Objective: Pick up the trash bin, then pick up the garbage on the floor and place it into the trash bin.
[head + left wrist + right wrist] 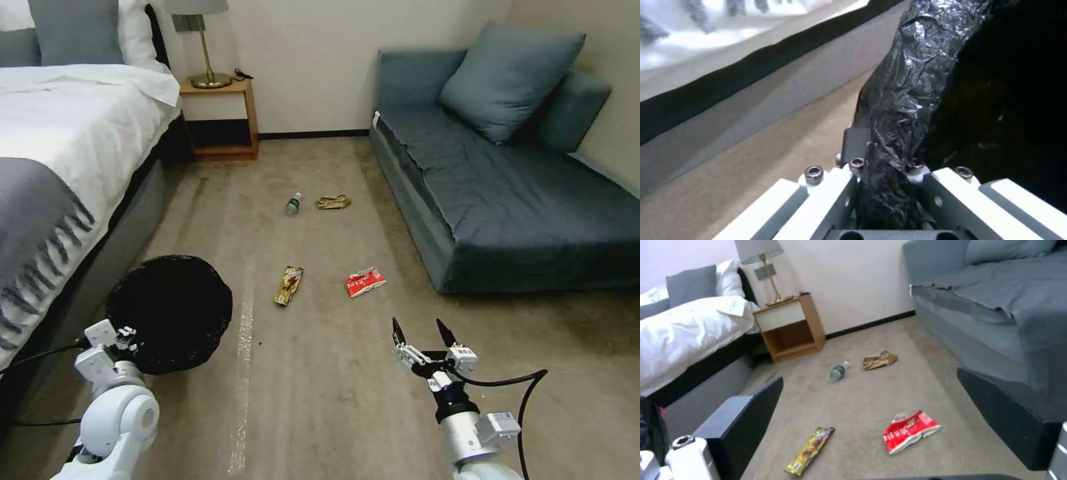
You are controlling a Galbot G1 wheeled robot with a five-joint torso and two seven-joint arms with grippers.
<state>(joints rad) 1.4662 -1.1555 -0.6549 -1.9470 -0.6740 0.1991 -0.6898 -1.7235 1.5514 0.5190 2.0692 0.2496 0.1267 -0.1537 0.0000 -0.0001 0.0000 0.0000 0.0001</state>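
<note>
While the left pincer point(123, 333) is clamped on the rim of the trash bin point(170, 312), its fingers point(857, 143) pinching the crinkled black liner, the bin sits low beside the bed point(60, 153), near the floor's left edge in the head view. Whether the bin rests on the floor point(320, 400) or hangs just above it cannot be told.

On the other side, the right pincer point(423, 331) hovers over bare carpet with its two dark fingers spread apart and nothing between them. It points toward the litter ahead.

Four pieces of garbage lie scattered on the floor between the bed and the sofa point(507, 193). Nearest the right pincer is the red-and-white wrapper point(365, 281), and beside it, toward the bin, lies the long gold-brown wrapper point(288, 285). Farther off, toward the nightstand point(220, 117) by the far wall, the small clear bottle point(293, 204) lies on its side, with the crumpled tan paper bag point(333, 202) just beside it on the sofa side. The two pairs are well apart from each other.
</note>
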